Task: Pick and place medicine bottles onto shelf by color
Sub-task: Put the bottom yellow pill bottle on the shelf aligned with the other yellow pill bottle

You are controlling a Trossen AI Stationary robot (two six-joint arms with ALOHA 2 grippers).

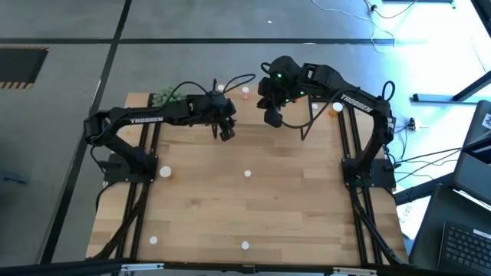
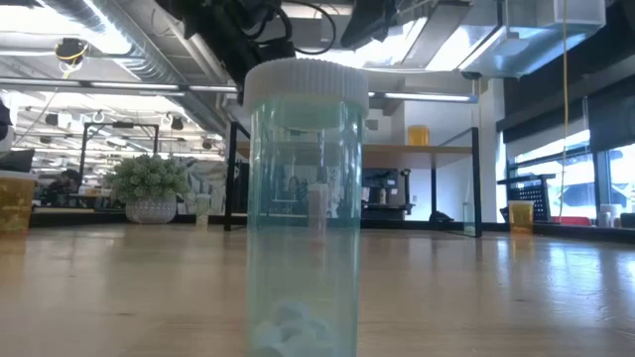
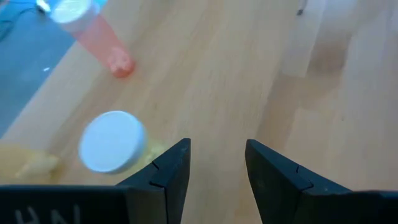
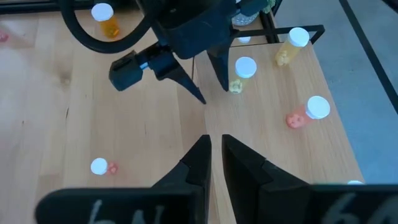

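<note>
Hovering above scattered bottles, both end effectors empty
Left end effector (image 3: 216, 163) open beside yellowish white-capped bottle (image 3: 114, 142); right end effector (image 4: 213, 155) nearly closed; an off-centre descent risks toppling it.

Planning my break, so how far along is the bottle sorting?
Barely started: one yellow bottle stands on the light-wood shelf. Nothing is gripped; the open left gripper sits beside a white-capped yellowish bottle, the right gripper hovers nearby. A pink bottle and a clear green one wait on the wooden table.
</note>
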